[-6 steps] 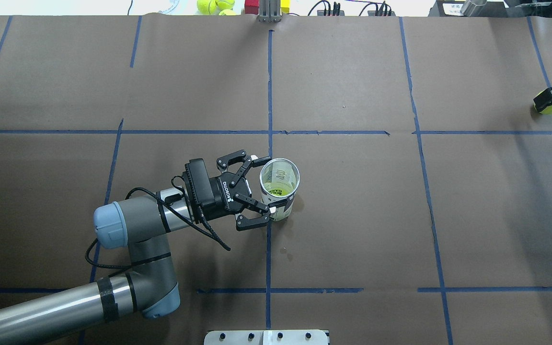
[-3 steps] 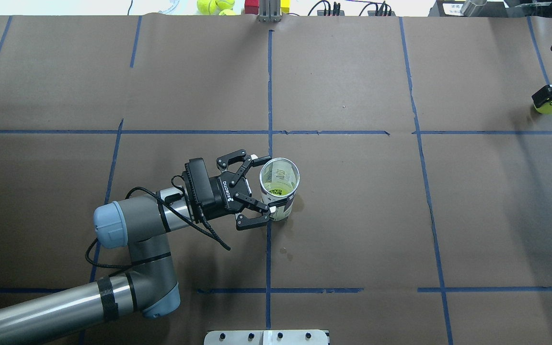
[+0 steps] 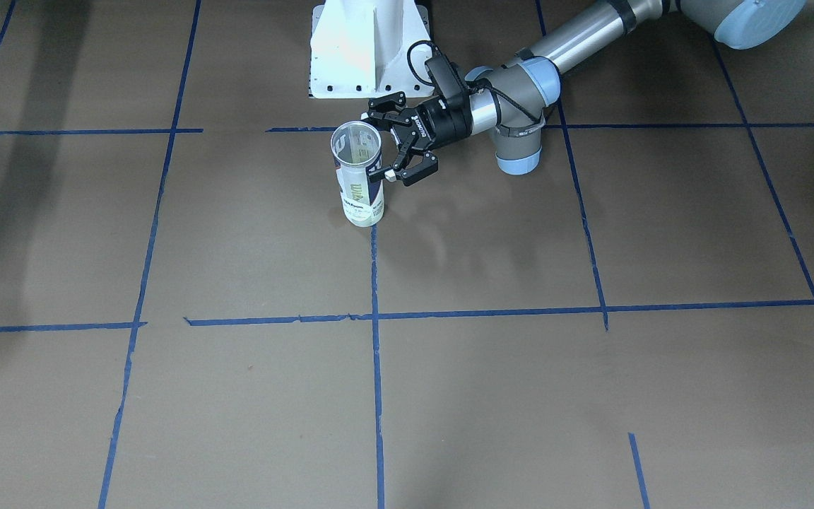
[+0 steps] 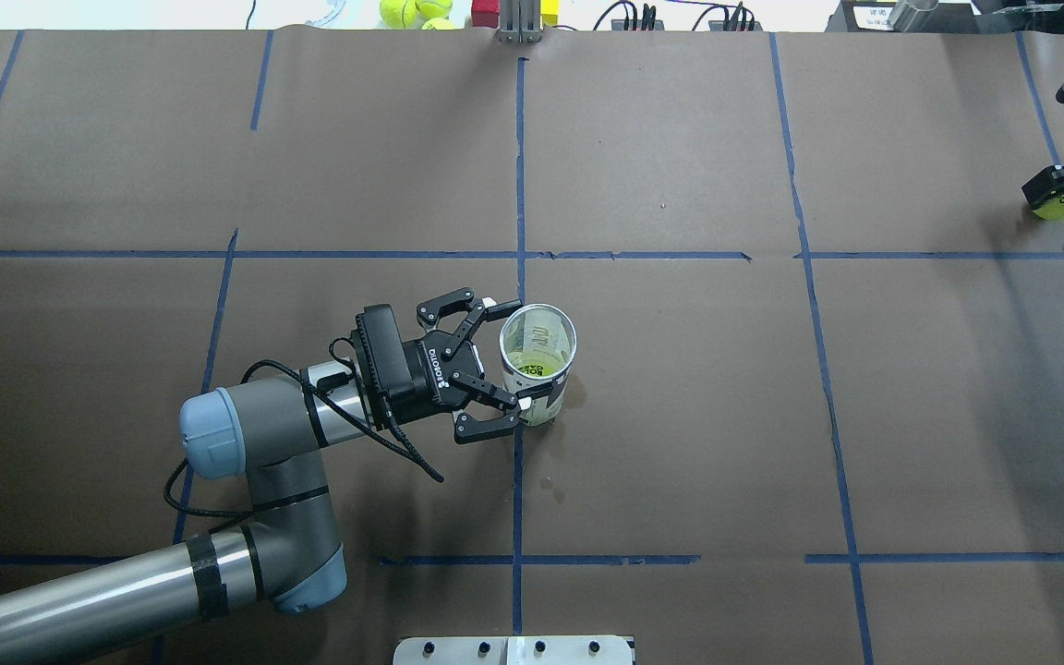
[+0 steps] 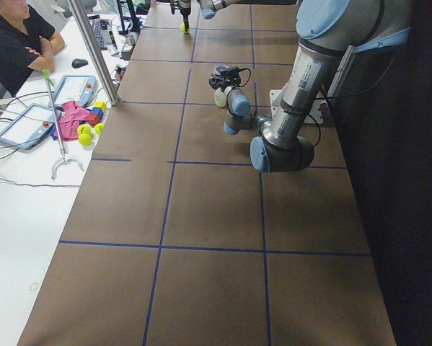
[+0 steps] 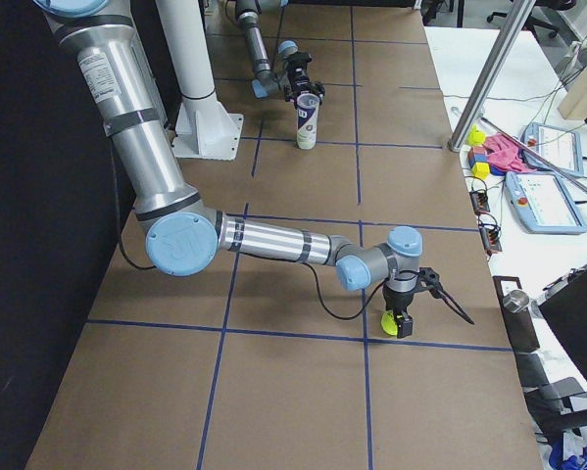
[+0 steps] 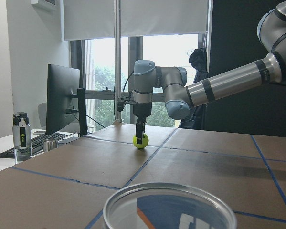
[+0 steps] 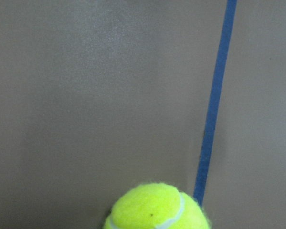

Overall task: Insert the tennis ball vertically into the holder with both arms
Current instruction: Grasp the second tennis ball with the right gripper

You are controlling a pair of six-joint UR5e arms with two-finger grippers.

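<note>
Starting left of the holder (image 3: 360, 189): the left end effector (image 4: 511, 358) comes in from that side with its fingers spread wide around the upper part of the can. The pads don't look pressed on opposite sides, so I wouldn't call that a hold. The holder stands upright, mouth up, with a lower ball (image 4: 532, 369) already sitting in its bottom.

Way off to the right of the holder, well in from the bench (image 4: 680, 416) edge, is the tennis ball (image 4: 1063, 201). It seems to be resting on the surface. The right end effector (image 7: 140, 130) is on top of it with its fingers looking apart and one tip down at the ball, which doesn't look like a real pinch to me.

What worries me:
- A one-sided touch could roll the ball away from the right fingers.
- The ball is about as wide as the can, so an off-centre drop could catch the rim and tip it with the left fingers open.
- The left fingers sit near the rim, so a low approach from the right could hit them.

As for room, the stretch right of the holder shows only tape lines, so the carry path looks open.
</note>
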